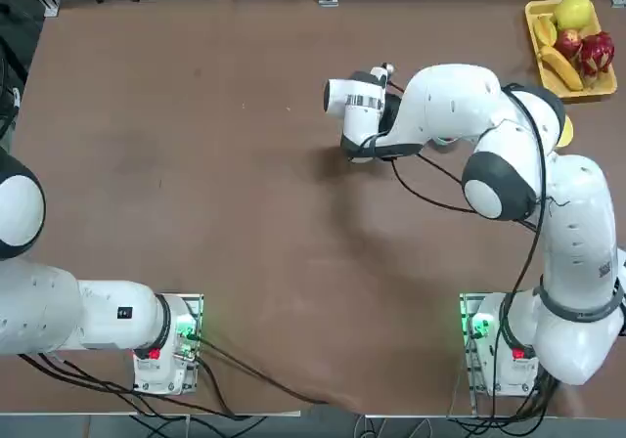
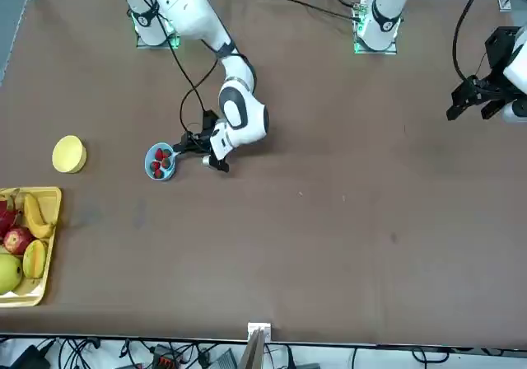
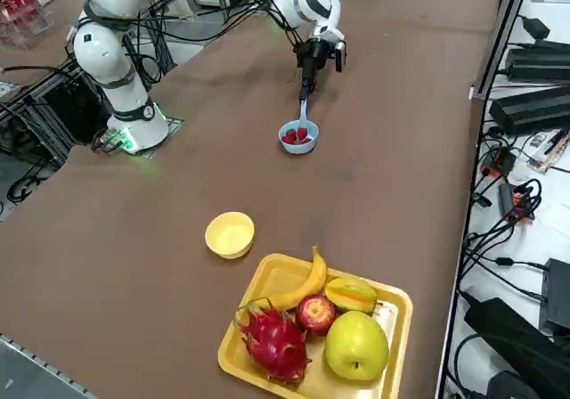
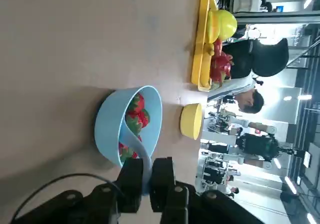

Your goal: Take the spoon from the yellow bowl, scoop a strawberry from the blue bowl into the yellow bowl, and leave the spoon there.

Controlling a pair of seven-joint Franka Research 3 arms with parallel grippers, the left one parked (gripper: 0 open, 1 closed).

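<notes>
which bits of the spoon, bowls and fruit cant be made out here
- spoon: handle end hidden in the right wrist view, between the fingers of the right claw
- strawberries: overlap in the right wrist view, lower ones cut off by the blue bowl's wall
- yellow bowl: mostly behind the right arm in the top view
- fruit tray: cut off by the picture's edge in the front view

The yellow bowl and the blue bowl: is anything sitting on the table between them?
Nothing; the right side view shows only bare brown tabletop between the yellow bowl and the blue bowl.
</notes>
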